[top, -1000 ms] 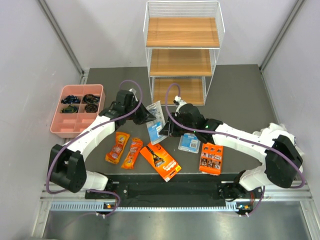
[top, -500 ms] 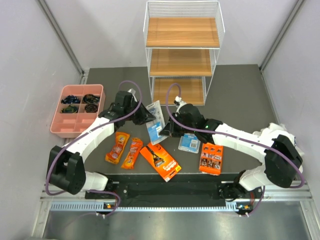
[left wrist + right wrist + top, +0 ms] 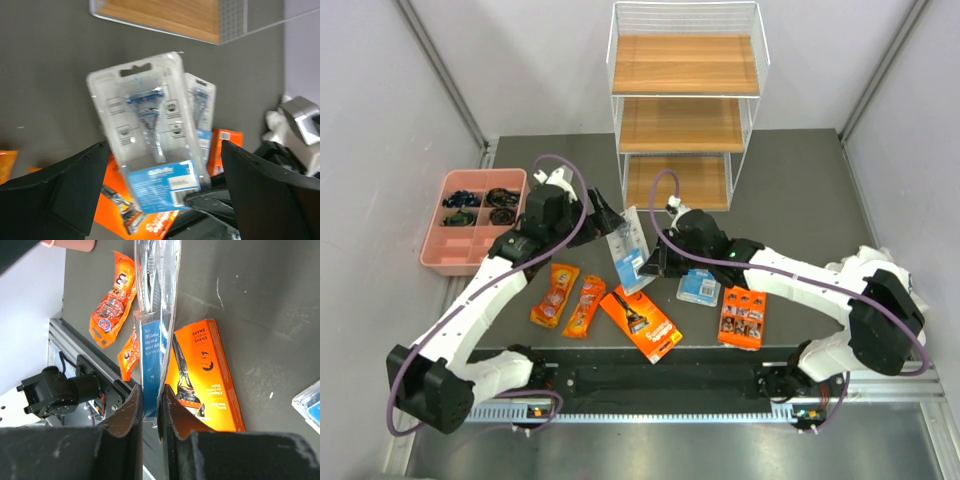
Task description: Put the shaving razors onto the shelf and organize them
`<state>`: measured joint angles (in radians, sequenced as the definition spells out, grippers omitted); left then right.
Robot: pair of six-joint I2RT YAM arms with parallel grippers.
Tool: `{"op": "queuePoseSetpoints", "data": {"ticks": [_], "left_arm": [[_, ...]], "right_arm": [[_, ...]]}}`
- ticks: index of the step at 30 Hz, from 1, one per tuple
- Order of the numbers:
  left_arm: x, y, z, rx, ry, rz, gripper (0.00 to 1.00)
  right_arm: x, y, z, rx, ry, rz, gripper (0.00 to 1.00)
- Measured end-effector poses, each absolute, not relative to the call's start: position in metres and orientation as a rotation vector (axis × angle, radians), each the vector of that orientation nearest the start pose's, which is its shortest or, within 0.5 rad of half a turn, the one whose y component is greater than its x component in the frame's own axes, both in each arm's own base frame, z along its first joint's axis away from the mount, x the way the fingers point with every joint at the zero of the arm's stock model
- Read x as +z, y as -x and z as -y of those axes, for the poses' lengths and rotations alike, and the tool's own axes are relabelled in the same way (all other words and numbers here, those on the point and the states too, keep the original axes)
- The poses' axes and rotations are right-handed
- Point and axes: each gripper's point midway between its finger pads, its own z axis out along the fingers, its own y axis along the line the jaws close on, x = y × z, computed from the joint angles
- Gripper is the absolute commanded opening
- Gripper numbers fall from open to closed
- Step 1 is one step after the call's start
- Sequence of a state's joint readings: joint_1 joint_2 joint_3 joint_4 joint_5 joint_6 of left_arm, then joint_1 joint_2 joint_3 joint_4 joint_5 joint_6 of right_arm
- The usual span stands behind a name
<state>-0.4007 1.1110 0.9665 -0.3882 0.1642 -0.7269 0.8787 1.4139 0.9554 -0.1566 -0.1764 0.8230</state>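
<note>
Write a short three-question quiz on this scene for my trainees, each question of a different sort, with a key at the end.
1. True or false: one razor pack already lies on a board of the shelf.
2. Multiple choice: the right gripper is shut on which item? A) an orange pouch B) the clear-and-blue blister pack C) the orange-black box
3. Fill in the blank: the left gripper faces that pack with its jaws ____.

Key: 1 false, all three boards are bare; 2 B; 3 open, touching nothing.
</note>
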Motion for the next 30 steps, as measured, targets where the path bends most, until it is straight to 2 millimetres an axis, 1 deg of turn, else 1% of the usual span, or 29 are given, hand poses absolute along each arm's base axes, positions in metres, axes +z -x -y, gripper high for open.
{"op": "queuePoseSetpoints", "data": {"ticks": [2,4,8,11,15,19,22,27,30], "left_arm": [[0.223,-0.299,0.177,-0.748,0.256,-2.201,0.98],[0.217,-0.301,0.162,-0.64,0.265,-2.213,0.98],[0.206,-0.298,0.136,-0.454,0.286,-2.249,0.98],[0.201,-0.294,0.12,-0.347,0.296,-2.26,0.99],[0.204,-0.293,0.11,-0.295,0.3,-2.242,0.99],[0.206,-0.292,0.109,-0.294,0.296,-2.237,0.99],[0.204,-0.293,0.109,-0.29,0.294,-2.244,0.98],[0.199,-0.293,0.111,-0.289,0.291,-2.26,0.98],[0.198,-0.293,0.112,-0.295,0.288,-2.264,0.98]], "right_arm": [[0.156,-0.212,-0.351,1.077,0.177,-2.418,0.0],[0.155,-0.212,-0.35,1.072,0.176,-2.421,0.0],[0.155,-0.211,-0.348,1.067,0.176,-2.425,0.0],[0.156,-0.21,-0.346,1.056,0.177,-2.427,0.0],[0.159,-0.207,-0.341,1.041,0.187,-2.428,0.0],[0.162,-0.202,-0.331,1.004,0.212,-2.442,0.0],[0.175,-0.201,-0.326,0.985,0.231,-2.432,0.0],[0.216,-0.203,-0.323,1.002,0.252,-2.349,0.0],[0.238,-0.205,-0.321,1.015,0.254,-2.301,0.0]]}}
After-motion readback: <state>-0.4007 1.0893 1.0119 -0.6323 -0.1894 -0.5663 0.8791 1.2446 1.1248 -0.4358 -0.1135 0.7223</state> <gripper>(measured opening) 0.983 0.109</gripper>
